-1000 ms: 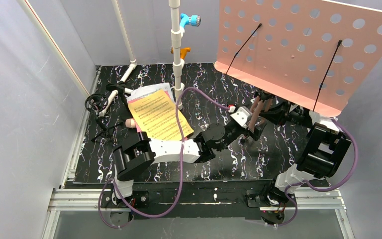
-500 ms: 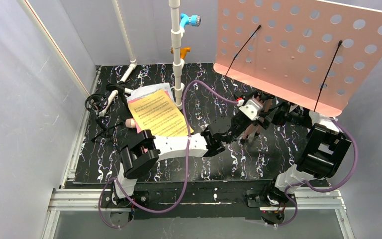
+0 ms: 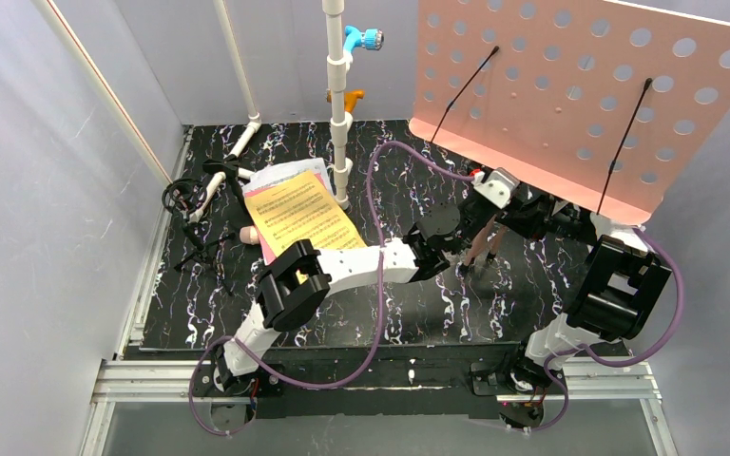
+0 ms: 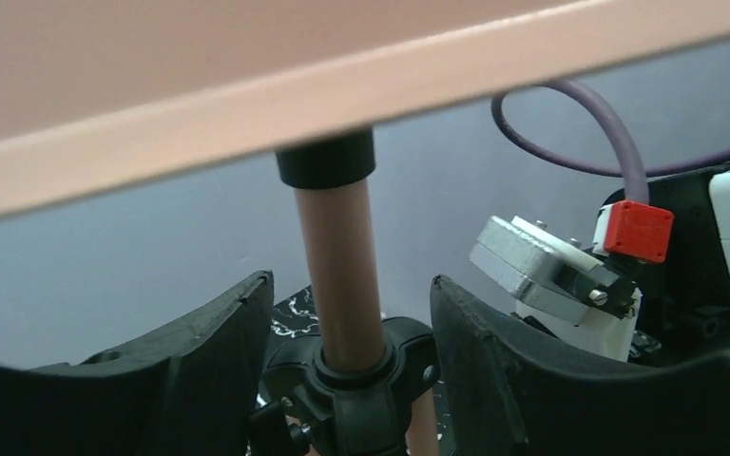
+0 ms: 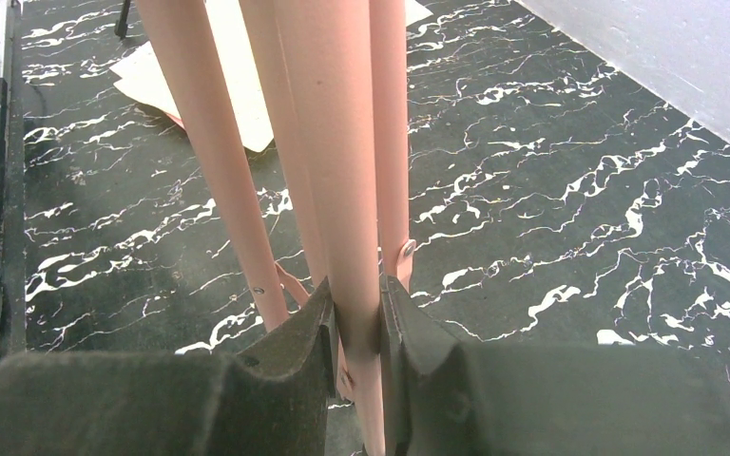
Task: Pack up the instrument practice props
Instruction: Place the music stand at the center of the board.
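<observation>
The pink music stand's hole-punched desk (image 3: pixel 580 95) stands tilted at the back right. My right gripper (image 5: pixel 355 323) is shut on one of the stand's pink tubes (image 5: pixel 342 142), well above the black marbled table. My left gripper (image 4: pixel 352 323) is stretched across under the desk's lip. Its jaws are open on either side of the stand's upright pole (image 4: pixel 340 275), just above a black collar (image 4: pixel 356 380), with a gap on each side. Yellow, white and pink sheet-music pages (image 3: pixel 299 217) lie at the left. A beige-pink tube end (image 3: pixel 247 235) pokes out beside them.
A white pipe frame (image 3: pixel 339 85) with a blue fitting (image 3: pixel 361 38) and an orange fitting (image 3: pixel 347 96) rises behind the pages. Black cables and clips (image 3: pixel 185 195) lie by the left wall. Grey walls close in on the table on three sides.
My left arm has swung right and back, bringing its jaws round the stand's pole, and the jaws have narrowed. The right arm and the stand have stayed put.
</observation>
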Controlling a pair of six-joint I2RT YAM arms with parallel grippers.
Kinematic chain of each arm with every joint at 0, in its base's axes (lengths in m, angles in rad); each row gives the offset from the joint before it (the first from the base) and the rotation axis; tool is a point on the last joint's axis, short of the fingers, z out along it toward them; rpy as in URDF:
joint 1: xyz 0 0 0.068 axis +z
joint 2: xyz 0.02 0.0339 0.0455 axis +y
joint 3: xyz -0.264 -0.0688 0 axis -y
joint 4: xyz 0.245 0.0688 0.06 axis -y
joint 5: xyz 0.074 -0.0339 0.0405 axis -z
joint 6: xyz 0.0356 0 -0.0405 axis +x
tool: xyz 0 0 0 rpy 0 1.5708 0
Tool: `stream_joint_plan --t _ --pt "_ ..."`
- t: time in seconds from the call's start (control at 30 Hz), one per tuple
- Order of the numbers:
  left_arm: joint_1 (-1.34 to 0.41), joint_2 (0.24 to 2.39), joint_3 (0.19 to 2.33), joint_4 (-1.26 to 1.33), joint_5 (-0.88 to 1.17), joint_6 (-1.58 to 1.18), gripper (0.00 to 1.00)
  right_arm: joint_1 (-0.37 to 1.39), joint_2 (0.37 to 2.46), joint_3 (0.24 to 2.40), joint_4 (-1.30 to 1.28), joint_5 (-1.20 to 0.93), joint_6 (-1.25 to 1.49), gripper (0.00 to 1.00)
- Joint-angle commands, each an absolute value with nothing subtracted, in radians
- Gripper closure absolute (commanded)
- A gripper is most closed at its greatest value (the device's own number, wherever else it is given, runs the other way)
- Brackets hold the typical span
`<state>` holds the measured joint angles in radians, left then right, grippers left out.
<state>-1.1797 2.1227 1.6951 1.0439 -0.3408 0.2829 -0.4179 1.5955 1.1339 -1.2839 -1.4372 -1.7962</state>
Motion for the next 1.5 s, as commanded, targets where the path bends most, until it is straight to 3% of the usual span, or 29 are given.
stream_joint_plan --t 0.0,0.1,0.33,0.53,0.67,0.93,1.03,1.07,1.1,1.13,1.23,1.33,1.47 --pt "-1.171 2.126 1.774 1.050 -0.369 0.311 0.44 -0.408 1.589 1.094 -1.420 -1.356 -1.713 0.99" --pt "-1.168 2.137 1.796 1.042 -0.363 0.309 0.51 -0.408 1.587 1.093 -1.420 -1.356 -1.715 0.99" --pt "-1.169 2.133 1.815 1.037 -0.338 0.293 0.56 -0.408 1.589 1.092 -1.420 -1.358 -1.715 0.99" --pt "-1.169 2.120 1.805 1.032 -0.335 0.286 0.73 -0.408 1.590 1.092 -1.420 -1.358 -1.713 0.99" --pt "-1.168 2.106 1.798 1.024 -0.316 0.272 1.00 -0.408 1.595 1.095 -1.420 -1.358 -1.712 0.99" --pt "-1.169 2.074 1.776 1.023 -0.302 0.237 1.00 -0.408 1.598 1.099 -1.420 -1.361 -1.704 0.98" --pt "-1.169 2.056 1.776 1.022 -0.299 0.235 1.00 -0.408 1.590 1.101 -1.420 -1.364 -1.683 0.77" --pt "-1.168 2.048 1.778 1.021 -0.300 0.237 1.00 -0.408 1.585 1.105 -1.420 -1.361 -1.669 0.61" --pt "-1.169 2.037 1.777 1.017 -0.304 0.240 1.00 -0.408 1.580 1.109 -1.420 -1.358 -1.652 0.53" --pt "-1.169 2.022 1.775 1.008 -0.312 0.242 1.00 -0.408 1.574 1.114 -1.420 -1.353 -1.635 0.38" --pt "-1.169 1.963 1.759 0.959 -0.347 0.239 1.00 -0.408 1.538 1.113 -1.420 -1.347 -1.603 0.15" --pt "-1.169 1.905 1.732 0.937 -0.367 0.253 1.00 -0.408 1.479 1.098 -1.420 -1.348 -1.595 0.02" --pt "-1.168 1.845 1.709 0.904 -0.373 0.264 1.00 -0.403 1.411 1.086 -1.422 -1.364 -1.560 0.02"
